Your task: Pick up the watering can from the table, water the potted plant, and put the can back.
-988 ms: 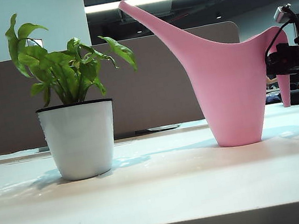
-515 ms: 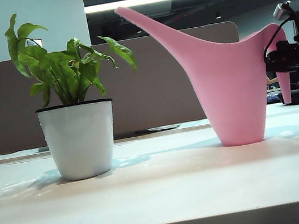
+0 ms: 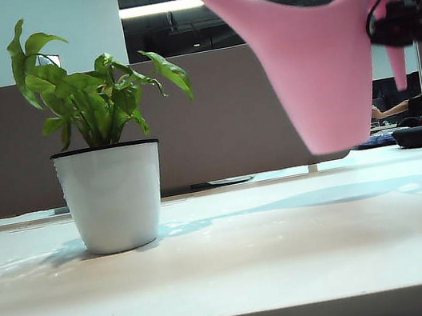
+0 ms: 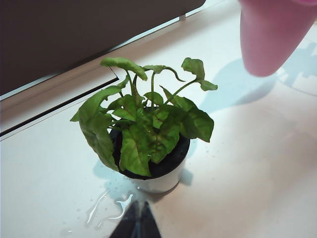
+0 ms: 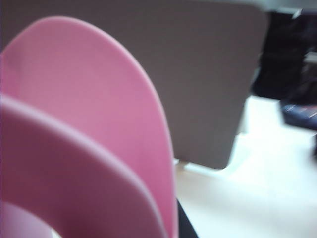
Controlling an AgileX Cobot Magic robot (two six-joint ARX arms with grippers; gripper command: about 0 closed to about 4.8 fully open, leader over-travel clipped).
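The pink watering can point(image 3: 317, 67) hangs clear of the table point(image 3: 237, 267), its base well above the surface and its spout running out of the picture's top. My right gripper point(image 3: 405, 18) is shut on the can's handle at the far right. In the right wrist view the can point(image 5: 89, 124) fills the left half of the picture, with one dark finger point(image 5: 184, 227) beside it. The potted plant point(image 3: 111, 191) stands on the left of the table. In the left wrist view my left gripper point(image 4: 138, 220) is shut and empty, just short of the plant point(image 4: 148, 129), and the can's base point(image 4: 272, 34) hovers beyond.
A grey partition point(image 3: 212, 117) runs behind the table. Spilled water point(image 4: 116, 208) glistens on the tabletop beside the pot, near my left gripper. A dark bag point(image 3: 414, 136) lies at the far right behind the table.
The watering can has left the table and risen with my right gripper; its spout tip now passes out of the top of the view. The plant has not moved.
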